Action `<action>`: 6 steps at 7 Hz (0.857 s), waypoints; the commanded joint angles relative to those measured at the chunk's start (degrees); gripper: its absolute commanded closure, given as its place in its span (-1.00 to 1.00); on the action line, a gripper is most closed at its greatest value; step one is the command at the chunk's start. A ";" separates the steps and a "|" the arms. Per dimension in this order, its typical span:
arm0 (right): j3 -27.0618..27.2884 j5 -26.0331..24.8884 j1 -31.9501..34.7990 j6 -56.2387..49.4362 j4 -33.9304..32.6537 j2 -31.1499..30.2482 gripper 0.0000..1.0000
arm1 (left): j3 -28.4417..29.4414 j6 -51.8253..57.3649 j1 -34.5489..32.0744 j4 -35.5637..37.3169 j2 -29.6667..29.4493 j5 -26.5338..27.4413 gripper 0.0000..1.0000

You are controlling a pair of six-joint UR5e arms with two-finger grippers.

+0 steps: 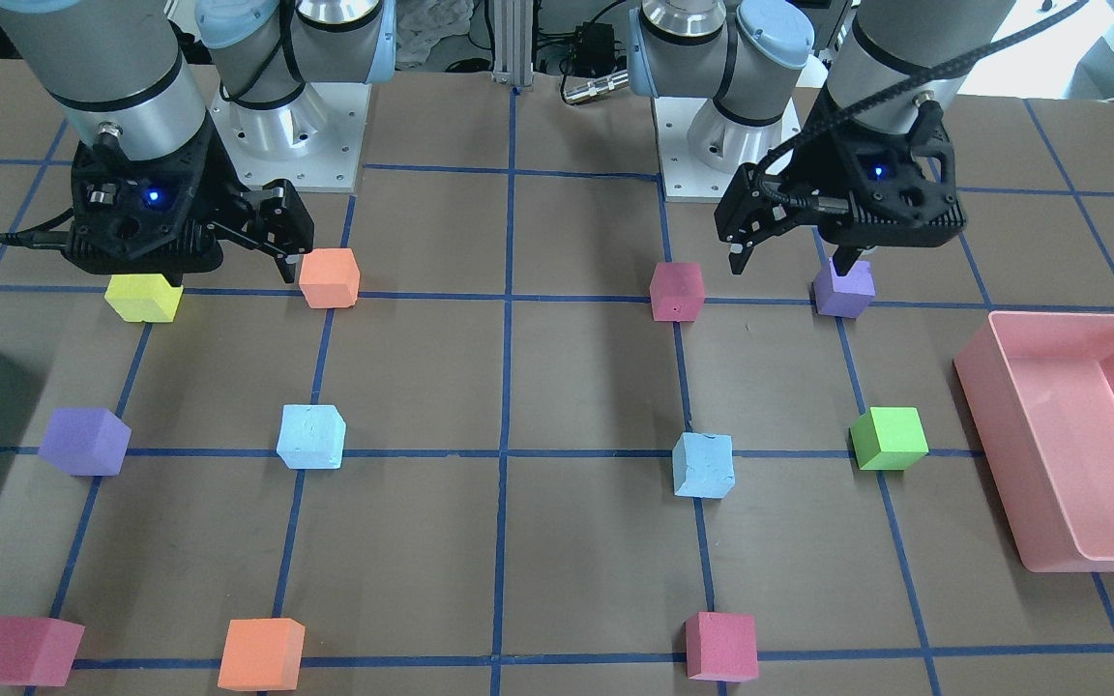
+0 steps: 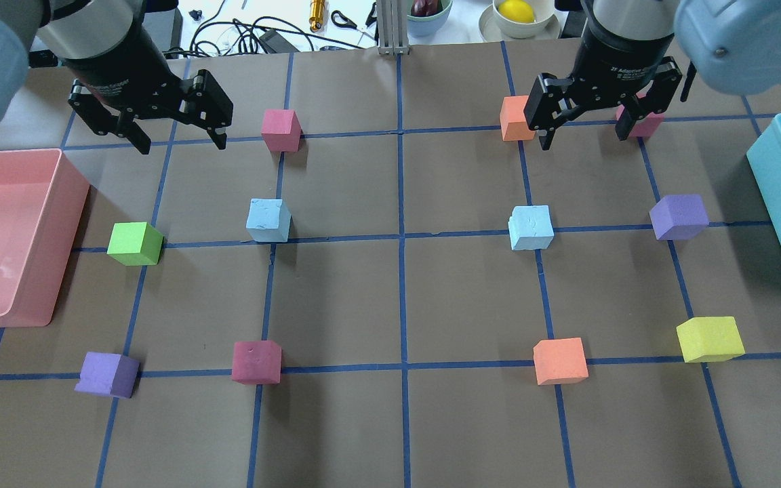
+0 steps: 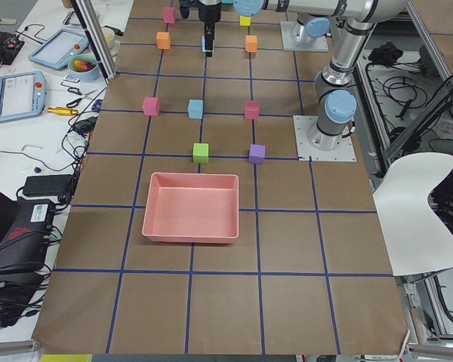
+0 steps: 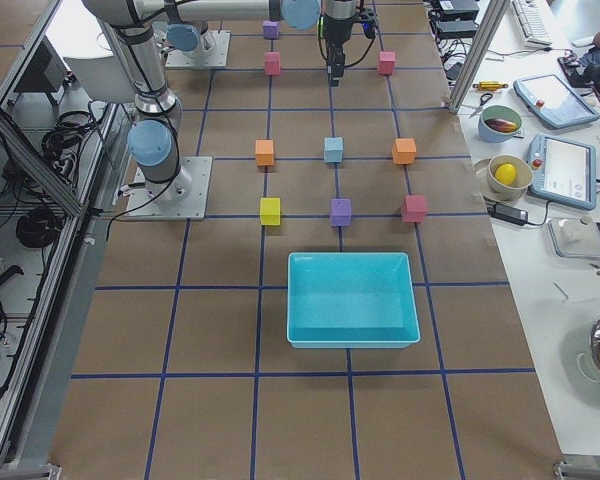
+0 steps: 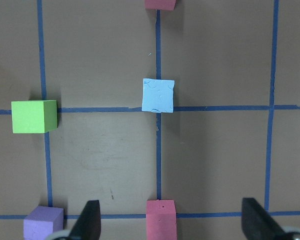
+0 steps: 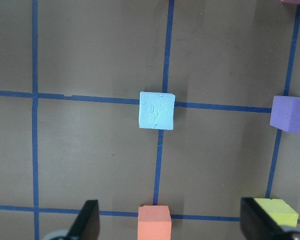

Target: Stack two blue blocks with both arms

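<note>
Two pale blue blocks lie apart on the brown table. One is on my left side point(image 2: 268, 220) point(image 1: 703, 464) and the other on my right side point(image 2: 531, 228) point(image 1: 311, 437). My left gripper point(image 2: 182, 144) point(image 1: 791, 263) hangs open and empty well above the table. The left blue block point(image 5: 158, 95) sits mid-frame in the left wrist view, ahead of the fingers point(image 5: 90, 222). My right gripper point(image 2: 584, 135) point(image 1: 228, 256) is also open, empty and raised. The right blue block point(image 6: 156, 110) is centred in the right wrist view.
A pink bin point(image 2: 65, 203) stands at the left edge and a teal bin point(image 2: 780, 196) at the right edge. Around the blue blocks lie a green cube point(image 2: 134, 243), purple cubes point(image 2: 678, 217) point(image 2: 107, 374), crimson cubes point(image 2: 256, 361) point(image 2: 281, 130), orange cubes point(image 2: 560, 360) point(image 2: 516, 118) and a yellow cube point(image 2: 709, 339).
</note>
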 commanded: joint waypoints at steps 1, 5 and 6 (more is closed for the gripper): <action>3.31 -0.02 0.03 -0.06 -2.94 1.58 -1.00 | 0.79 -1.37 0.10 4.36 -6.21 -0.27 -1.00; 17.71 -0.28 -0.15 -0.94 -29.45 15.63 -1.00 | -0.25 -4.27 -1.91 13.08 -18.35 -0.19 -1.00; 20.35 -0.28 -0.15 -1.55 -35.43 17.58 -1.00 | -2.17 -4.20 -2.36 13.61 -20.20 -0.10 -1.00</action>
